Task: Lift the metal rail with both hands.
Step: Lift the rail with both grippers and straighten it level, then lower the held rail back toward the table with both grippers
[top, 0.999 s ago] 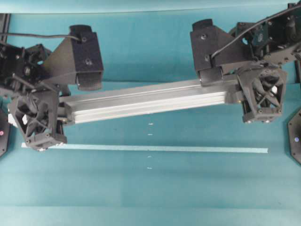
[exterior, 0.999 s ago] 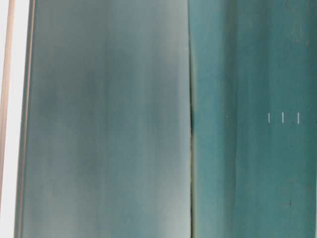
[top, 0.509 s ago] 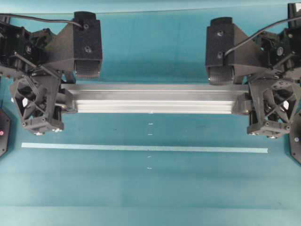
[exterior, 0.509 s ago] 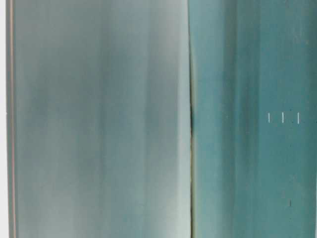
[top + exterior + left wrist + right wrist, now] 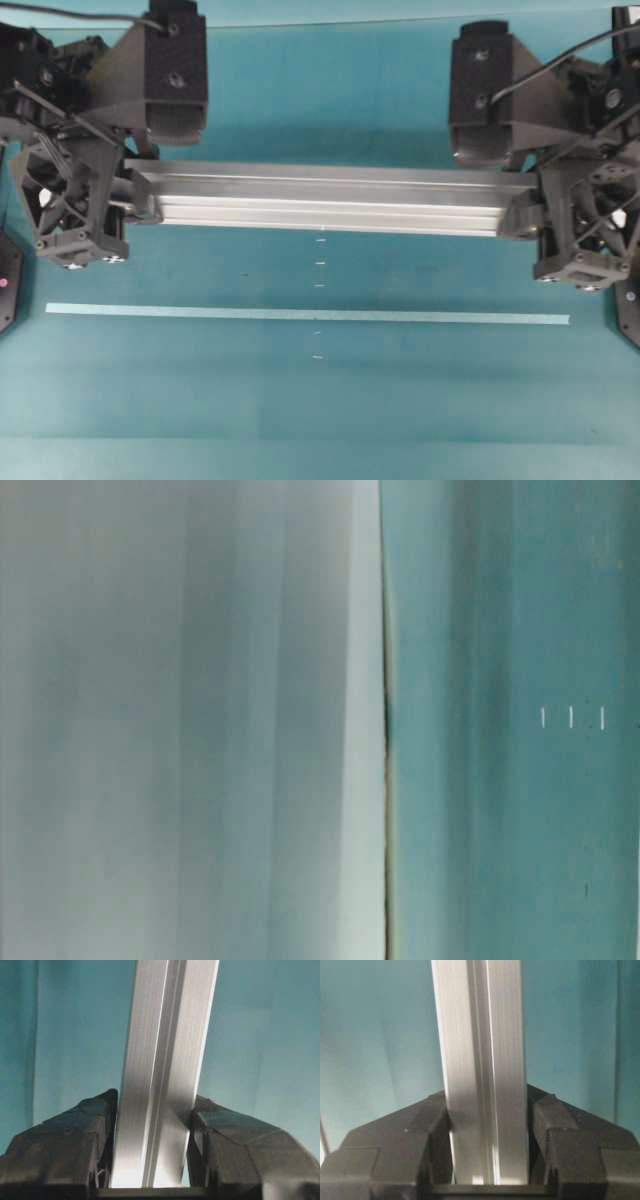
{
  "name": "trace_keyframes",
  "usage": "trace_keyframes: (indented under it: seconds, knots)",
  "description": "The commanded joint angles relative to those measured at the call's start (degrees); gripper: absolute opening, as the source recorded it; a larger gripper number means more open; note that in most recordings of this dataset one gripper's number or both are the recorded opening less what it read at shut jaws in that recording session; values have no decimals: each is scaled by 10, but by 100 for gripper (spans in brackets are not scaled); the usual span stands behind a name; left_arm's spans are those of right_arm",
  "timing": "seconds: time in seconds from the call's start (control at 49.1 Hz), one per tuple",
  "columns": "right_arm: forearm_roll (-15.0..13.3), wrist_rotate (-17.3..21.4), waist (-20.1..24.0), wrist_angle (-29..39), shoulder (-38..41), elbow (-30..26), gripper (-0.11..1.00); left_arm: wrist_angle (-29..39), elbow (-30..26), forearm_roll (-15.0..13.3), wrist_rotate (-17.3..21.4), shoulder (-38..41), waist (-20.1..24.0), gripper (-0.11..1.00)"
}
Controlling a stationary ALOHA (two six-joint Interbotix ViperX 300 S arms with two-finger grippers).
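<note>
The metal rail (image 5: pixel 320 200), a long grooved silver bar, hangs nearly level above the teal table, across the middle of the overhead view. My left gripper (image 5: pixel 140 195) is shut on its left end and my right gripper (image 5: pixel 520 210) on its right end. In the left wrist view the rail (image 5: pixel 165 1060) runs up between the black fingers (image 5: pixel 75 1145), which press both its sides around the left gripper (image 5: pixel 152 1110). The right wrist view shows the same clamp: the rail (image 5: pixel 480 1060) sits squeezed in the right gripper (image 5: pixel 487 1105).
A thin pale-blue tape strip (image 5: pixel 300 315) lies flat on the table, nearer the front than the rail. Small white marks (image 5: pixel 319 262) run down the table's middle. In the table-level view a blurred pale grey surface (image 5: pixel 190 720) fills the left half, and I cannot tell what it is.
The rail has swung from tilted to nearly level and moved toward the top of the overhead view. Both grippers went with it, still clamped on its ends.
</note>
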Motion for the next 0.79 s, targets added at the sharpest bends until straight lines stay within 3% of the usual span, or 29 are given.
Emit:
trace_keyframes:
  seconds: [0.0, 0.204, 0.367, 0.774]
  knots:
    - [4, 4, 12, 0, -5, -18, 38, -1, -23, 7, -11, -4, 24, 31]
    - [2, 3, 12, -4, -5, -4, 38, -4, -16, 7, -13, -4, 23, 31]
    - [2, 2, 12, -33, -6, 32, 38, -25, 28, 7, -11, -6, 25, 31]
    - [-3, -3, 11, -185, -16, 215, 38, -177, 192, 7, -9, -8, 24, 31]
